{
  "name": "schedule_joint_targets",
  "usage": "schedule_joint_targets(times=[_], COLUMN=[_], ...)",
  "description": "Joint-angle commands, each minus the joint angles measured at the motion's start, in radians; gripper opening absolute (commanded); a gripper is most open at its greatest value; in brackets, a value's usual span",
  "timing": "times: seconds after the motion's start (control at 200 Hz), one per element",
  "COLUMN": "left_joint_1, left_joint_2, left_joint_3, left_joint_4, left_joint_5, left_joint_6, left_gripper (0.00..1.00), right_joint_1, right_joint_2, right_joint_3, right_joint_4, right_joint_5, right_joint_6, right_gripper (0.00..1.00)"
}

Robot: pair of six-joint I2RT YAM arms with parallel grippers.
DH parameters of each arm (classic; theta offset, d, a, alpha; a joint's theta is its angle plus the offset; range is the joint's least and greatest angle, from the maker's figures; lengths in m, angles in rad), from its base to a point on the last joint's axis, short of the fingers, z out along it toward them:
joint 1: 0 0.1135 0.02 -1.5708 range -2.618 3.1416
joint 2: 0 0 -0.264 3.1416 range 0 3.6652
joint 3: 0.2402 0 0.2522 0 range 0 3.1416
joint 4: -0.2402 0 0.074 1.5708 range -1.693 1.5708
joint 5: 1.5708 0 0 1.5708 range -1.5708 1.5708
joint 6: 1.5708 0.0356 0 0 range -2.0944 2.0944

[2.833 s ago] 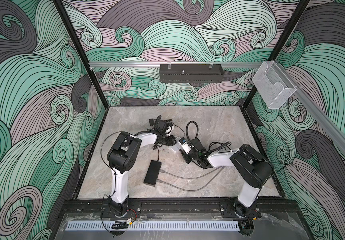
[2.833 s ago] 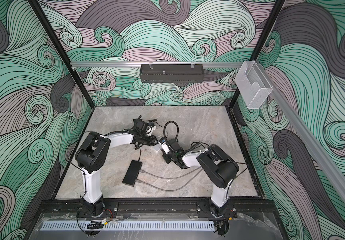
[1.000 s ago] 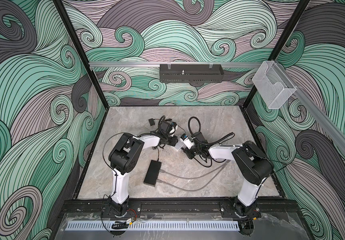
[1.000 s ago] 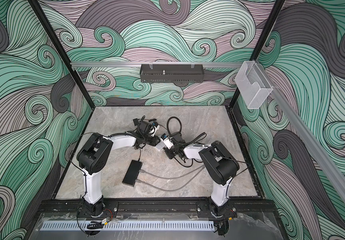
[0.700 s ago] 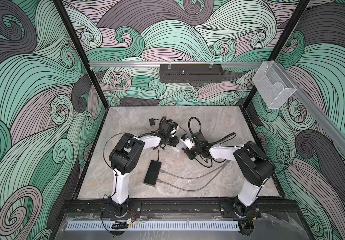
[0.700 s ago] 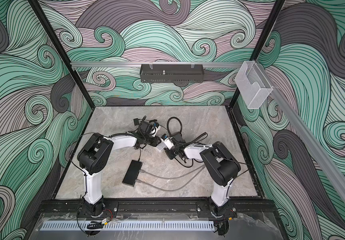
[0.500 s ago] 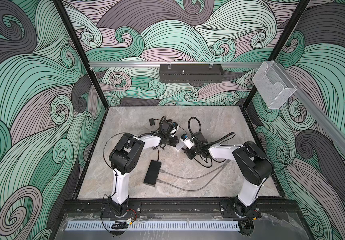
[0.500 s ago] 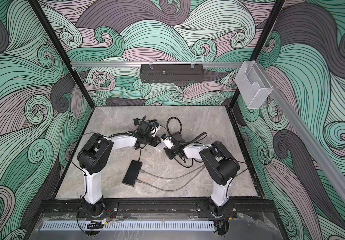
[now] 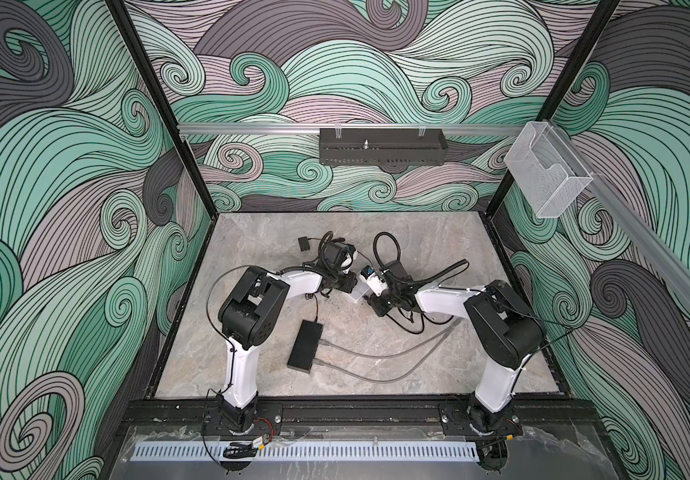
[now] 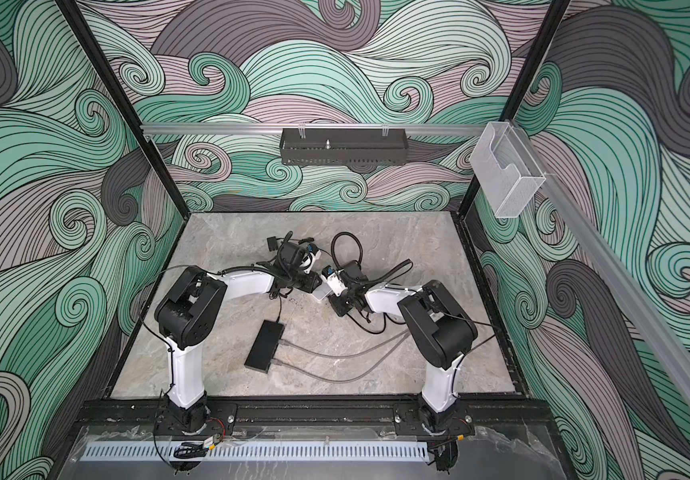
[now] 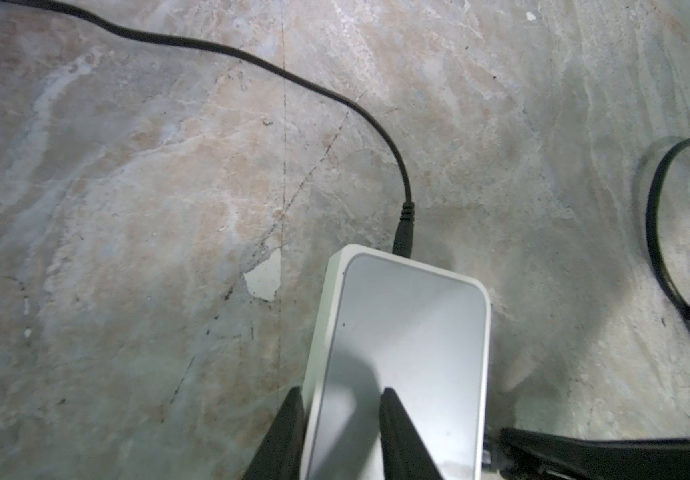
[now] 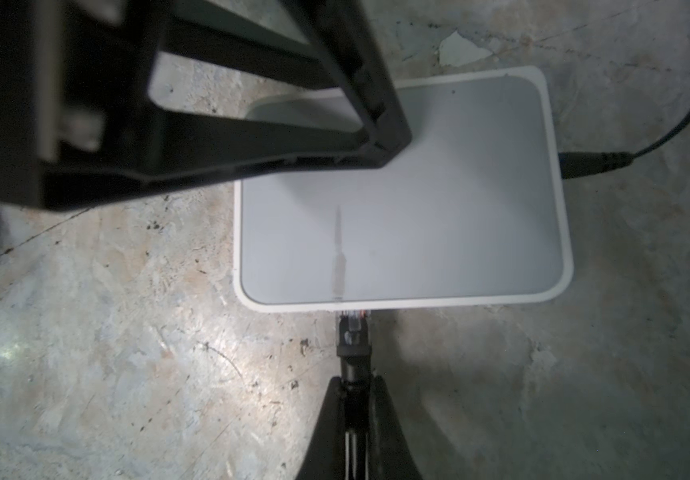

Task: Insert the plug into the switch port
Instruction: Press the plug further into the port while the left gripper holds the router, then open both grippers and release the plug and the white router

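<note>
plug (image 12: 351, 328) pokes out just ahead of the right gripper (image 12: 353, 384), fingers clenched on its boot. Its clear nose touches the switch (image 12: 439, 208) wall dead ahead of those fingers, with most of the body outside. I'd say it's at the port mouth, not seated. Port and latch tab are hidden from here.

left gripper (image 11: 341, 399) is part-closed astride the switch's edge, one finger (image 11: 289, 419) outside the side wall, the other over the top face. Can't tell if it clamps or only braces.

For the push: drive straight along the right fingers' axis, no yaw, plug square to the wall. The grip is behind the plug, so a skewed push likely buckles the boot. The switch looks light and would skate on the table (image 12: 127, 332), so the left fingers need to take the reaction. The power lead (image 12: 584, 164) enters the adjacent wall, round the corner from the right fingers, well apart from the plug, so no snag there.
</note>
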Motion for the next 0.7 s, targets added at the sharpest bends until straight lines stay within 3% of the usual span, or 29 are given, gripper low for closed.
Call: schedule_joint_targets(times=[0.0, 0.215, 0.495, 0.695], left_joint_1=[-0.150, -0.150, -0.149, -0.149], left_joint_2=[0.083, 0.089, 0.085, 0.078], left_joint_3=[-0.064, -0.064, -0.062, -0.062], left_joint_4=[-0.245, -0.234, -0.237, -0.239], left_joint_5=[0.304, 0.308, 0.306, 0.306], left_joint_6=[-0.004, -0.010, -0.008, -0.009], left_gripper=[0.30, 0.30, 0.30, 0.30], right_joint_1=[0.026, 0.024, 0.026, 0.026], right_joint_2=[-0.010, -0.072, 0.045, 0.007], right_joint_3=[0.115, 0.146, 0.157, 0.145], right_joint_4=[0.402, 0.366, 0.326, 0.305], right_joint_5=[-0.071, -0.031, -0.057, -0.030], right_joint_6=[0.022, -0.025, 0.057, 0.038], right_gripper=[0.00, 0.00, 0.00, 0.00])
